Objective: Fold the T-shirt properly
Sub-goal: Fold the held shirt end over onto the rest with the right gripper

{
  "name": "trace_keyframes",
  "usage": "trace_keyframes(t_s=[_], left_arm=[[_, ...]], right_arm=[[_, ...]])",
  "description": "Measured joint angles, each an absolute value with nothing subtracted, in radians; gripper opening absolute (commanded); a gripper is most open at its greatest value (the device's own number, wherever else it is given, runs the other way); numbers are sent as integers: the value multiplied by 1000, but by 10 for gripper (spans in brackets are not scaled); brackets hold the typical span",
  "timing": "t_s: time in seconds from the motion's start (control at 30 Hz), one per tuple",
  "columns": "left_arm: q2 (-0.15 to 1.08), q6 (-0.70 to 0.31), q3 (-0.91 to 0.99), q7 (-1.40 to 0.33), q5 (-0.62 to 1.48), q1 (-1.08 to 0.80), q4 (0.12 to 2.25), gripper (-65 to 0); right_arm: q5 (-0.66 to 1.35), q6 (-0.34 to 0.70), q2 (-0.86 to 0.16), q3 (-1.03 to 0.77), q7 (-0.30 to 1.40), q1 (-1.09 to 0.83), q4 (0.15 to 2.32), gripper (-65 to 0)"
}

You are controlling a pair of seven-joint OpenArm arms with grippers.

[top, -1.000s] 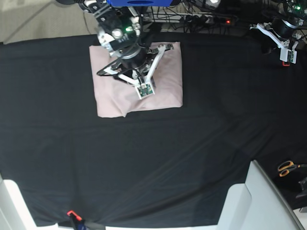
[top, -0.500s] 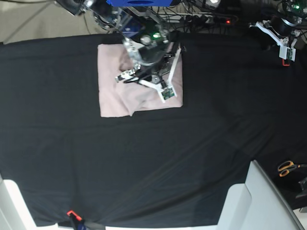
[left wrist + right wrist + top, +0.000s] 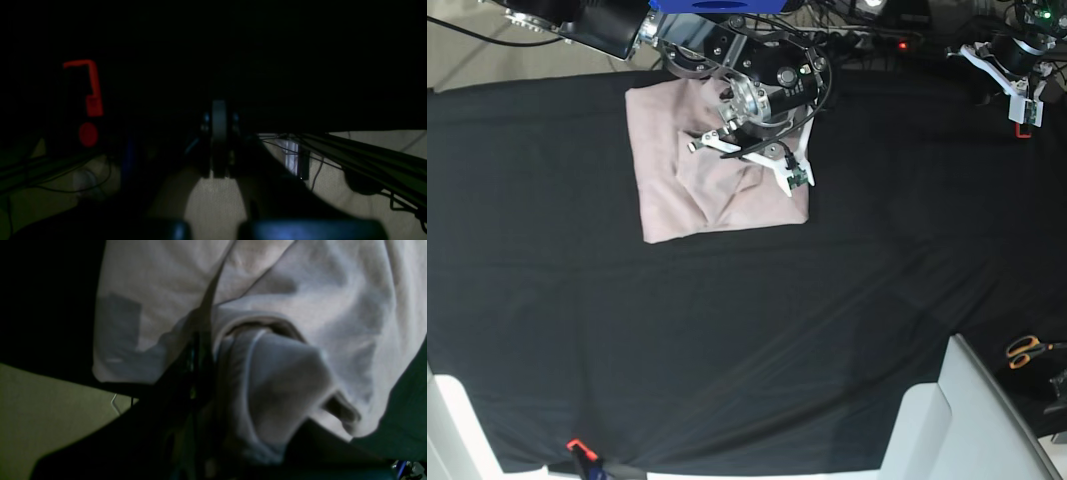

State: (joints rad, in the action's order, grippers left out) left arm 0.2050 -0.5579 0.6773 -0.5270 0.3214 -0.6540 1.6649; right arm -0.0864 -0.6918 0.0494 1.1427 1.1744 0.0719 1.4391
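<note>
The pale pink T-shirt (image 3: 717,165) is lying folded into a rough square near the far edge of the black-draped surface (image 3: 747,330), its folds bunching toward the right side. The right tool (image 3: 749,152) is hanging over the cloth's right half with its jaws closed; the wrist view shows pink folds beside it, though whether it is pinching any is unclear. The left tool (image 3: 1025,115) is idling, jaws together, well apart at the far corner. Orange-handled scissors (image 3: 1027,351) are lying off the surface's edge.
</note>
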Motion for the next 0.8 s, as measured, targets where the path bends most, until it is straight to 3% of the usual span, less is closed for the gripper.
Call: trace_keyframes(t_s=[0.33,0.53,0.6,0.73,0.8], left_arm=[[205,-558,677,-527,321,-654,1665,-650],[205,-558,677,-527,321,-654,1665,-650],[205,-558,677,-527,321,-654,1665,-650],[205,-558,677,-527,321,-654,1665,-650],[205,-558,677,-527,321,-654,1665,-650]], right_arm=[[-91,-693,67,1174,1172,123,1336,-642],[-219,-693,88,1203,1168,115,1335,-635],[-218,-693,89,1203,1171,115,1342,-588],[-217,-692,97,1203,1167,115,1347,-359],[-216,-692,97,1203,1167,115,1348,-282]])
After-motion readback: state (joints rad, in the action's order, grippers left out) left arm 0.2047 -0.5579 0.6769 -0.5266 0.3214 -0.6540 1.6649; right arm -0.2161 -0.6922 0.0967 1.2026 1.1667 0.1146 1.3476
